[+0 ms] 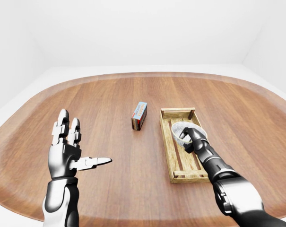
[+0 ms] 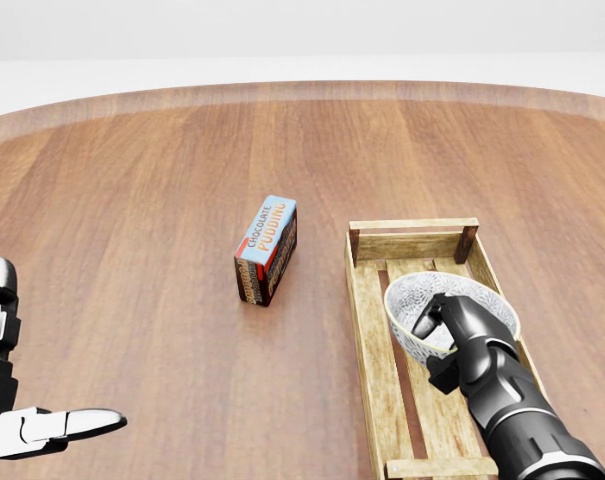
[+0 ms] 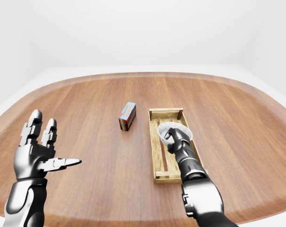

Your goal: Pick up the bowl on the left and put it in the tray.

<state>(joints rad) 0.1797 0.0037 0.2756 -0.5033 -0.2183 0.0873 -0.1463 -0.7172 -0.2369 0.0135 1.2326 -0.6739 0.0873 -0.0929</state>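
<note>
Head view puts the speckled white bowl (image 2: 444, 291) at about 4 o'clock from the picture's centre, inside the wooden slatted tray (image 2: 366, 340). It sits in the half of the tray nearer the 12 o'clock end wall, and its rim spans almost the whole width between the two long rails. Its mouth faces upward. Whether its base rests on the slats or hangs just above them cannot be told.

The right hand (image 2: 468, 336), dark and glossy, comes in from 5 o'clock and is clenched on the bowl's rim at the bowl's own 5 o'clock edge. One finger hooks down inside the bowl while the rest wrap the outer wall, so the hand is grasping the bowl. The forearm lies along the tray's length and covers the slats toward 6 o'clock.

A chocolate pudding box (image 2: 267, 248) lies on the wooden table (image 2: 132, 220) at 10 o'clock from the bowl. It is well apart from the tray's left rail, with its long side running roughly parallel to the tray.

Left-eye view shows the left hand (image 1: 65, 152) at 8 o'clock, raised above the table and released. Its fingers are straight and point toward 12 o'clock, its thumb sticks out toward 3 o'clock, and it holds nothing. It is well apart from the box and the tray.
</note>
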